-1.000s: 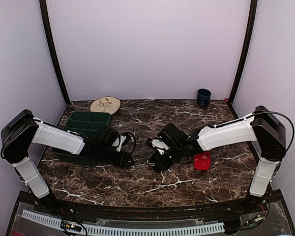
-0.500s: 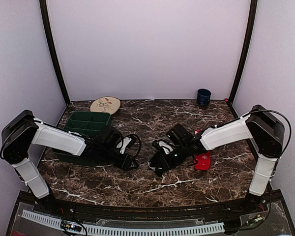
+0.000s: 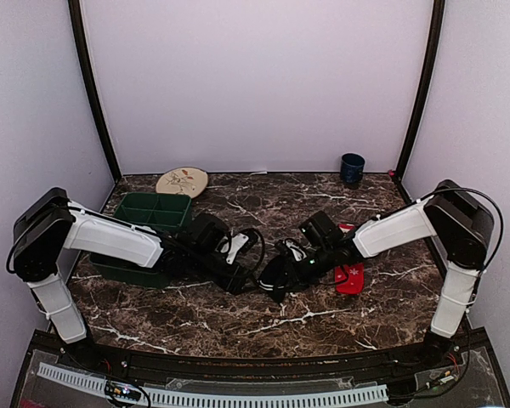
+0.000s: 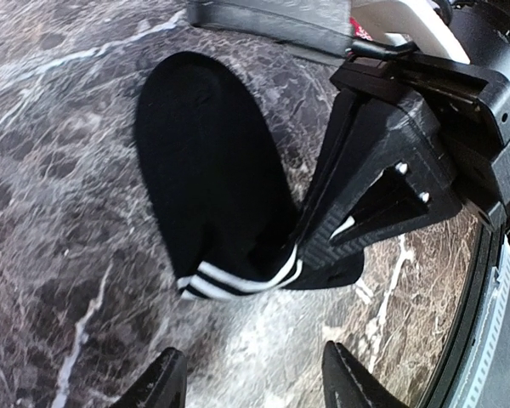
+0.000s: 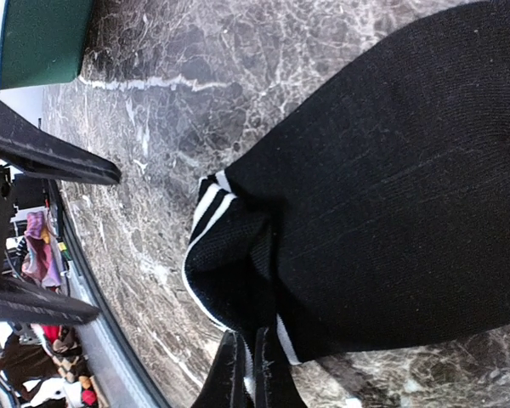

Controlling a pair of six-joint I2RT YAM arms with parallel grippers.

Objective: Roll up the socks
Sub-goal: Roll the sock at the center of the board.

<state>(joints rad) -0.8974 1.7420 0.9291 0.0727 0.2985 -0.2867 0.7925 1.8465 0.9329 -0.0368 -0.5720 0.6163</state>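
The black sock lies flat on the marble, its white-striped cuff towards my left gripper. My right gripper is shut on a raised fold of that cuff; in the top view it sits at mid-table. My left gripper is open and low over the table. It is just short of the cuff, nothing lies between its fingertips, and in the top view it faces the right one. The red sock lies flat under the right forearm, partly hidden.
A green compartment bin stands at the left, behind the left arm. A patterned plate lies at the back left. A dark blue cup stands at the back right. Walls close in three sides.
My left arm has reached rightward to mid-table until its open gripper faces the right gripper. My right gripper has shifted slightly right, still pinching the cuff.
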